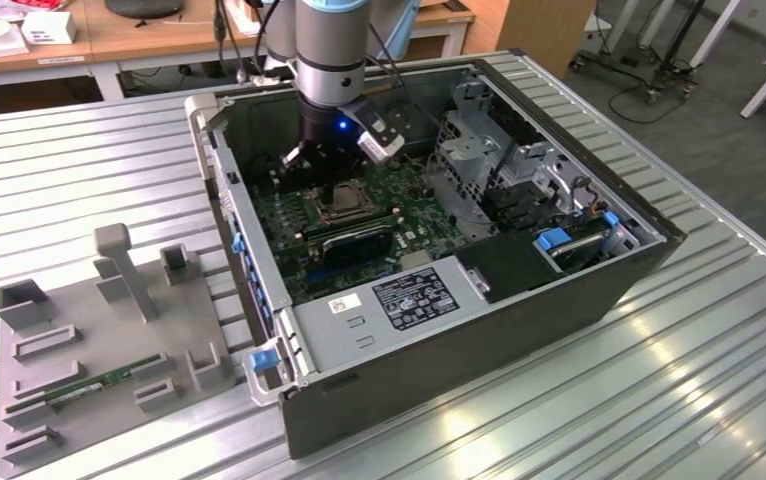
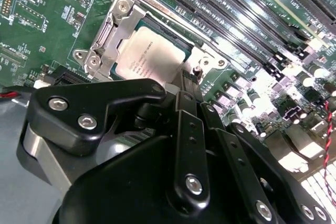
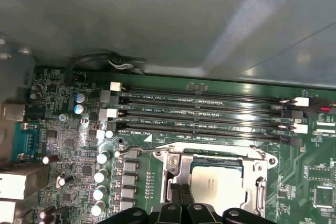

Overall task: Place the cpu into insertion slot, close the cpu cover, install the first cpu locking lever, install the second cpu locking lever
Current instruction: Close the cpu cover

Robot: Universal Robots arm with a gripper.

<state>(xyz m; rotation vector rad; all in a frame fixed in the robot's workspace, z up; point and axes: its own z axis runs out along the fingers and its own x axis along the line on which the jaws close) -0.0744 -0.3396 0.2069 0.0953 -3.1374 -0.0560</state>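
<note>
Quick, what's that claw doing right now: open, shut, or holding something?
Gripper: cannot tell whether open or shut; it hangs just by the cpu.

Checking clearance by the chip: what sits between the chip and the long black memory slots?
In the first wrist view, the silver cover's rim and a thin metal lever lie between the chip and the memory slots.

Cpu (image 2: 152, 59) flat in insertion slot (image 3: 210, 161); cpu cover (image 2: 107, 38) down.
</note>
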